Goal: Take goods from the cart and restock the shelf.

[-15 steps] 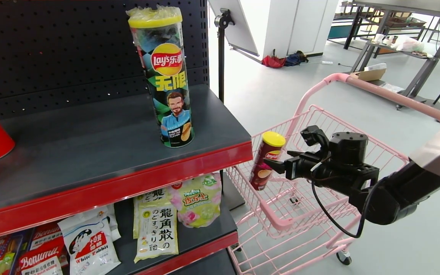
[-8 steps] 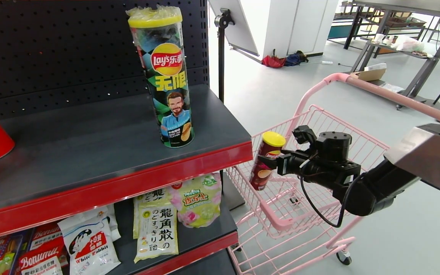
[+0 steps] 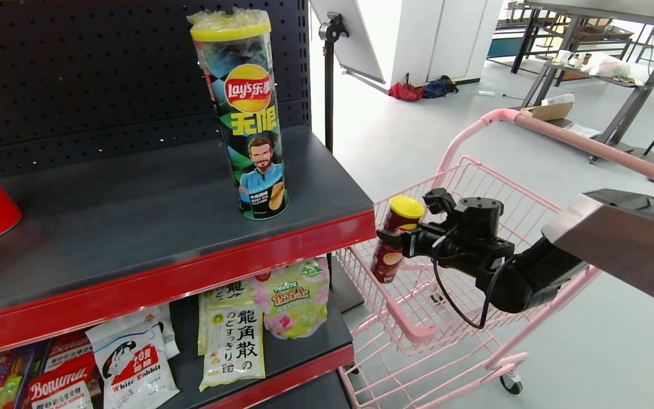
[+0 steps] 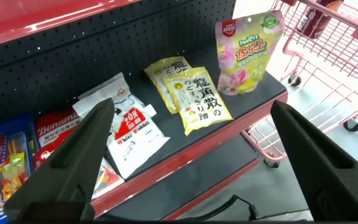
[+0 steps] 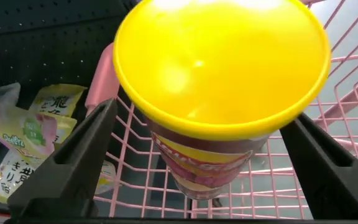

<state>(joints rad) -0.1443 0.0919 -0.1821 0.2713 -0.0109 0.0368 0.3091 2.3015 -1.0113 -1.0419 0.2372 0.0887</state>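
Fingers of the right gripper (image 5: 199, 118) stand wide, one on each side of the small crisp can (image 5: 222, 56), level with the tube just under its yellow lid. As far as I can tell they are not yet pressing on it. The can leans in the corner of the pink cart (image 3: 565, 142) nearest the shelf end, lid uppermost, just below the shelf's red front edge (image 3: 191, 272).

By my judgement it is a light card tube, fairly stiff but easy to dent, with a glossy wrap that may slip. The push-on lid would give a poor hold. The better grip is on the body a little below the lid, squeezed only moderately, and lifted along its lean so the base clears the wire.

Its maroon label carries a red-and-yellow roundel logo and a picture of a crisp.

The left gripper (image 4: 191, 106), its fingers also spread wide and holding nothing, hangs before the lower shelf. There lie yellow packets (image 4: 194, 93) with bold black characters, a pink-and-green pouch (image 4: 247, 53) and a white packet (image 4: 129, 124) with red print.

Farther back, on the upper shelf (image 3: 134, 210), a tall can (image 3: 247, 125) stands upright. It bears the same sort of roundel, large yellow characters and a printed figure. The dark pegboard (image 3: 77, 68) rises behind it.
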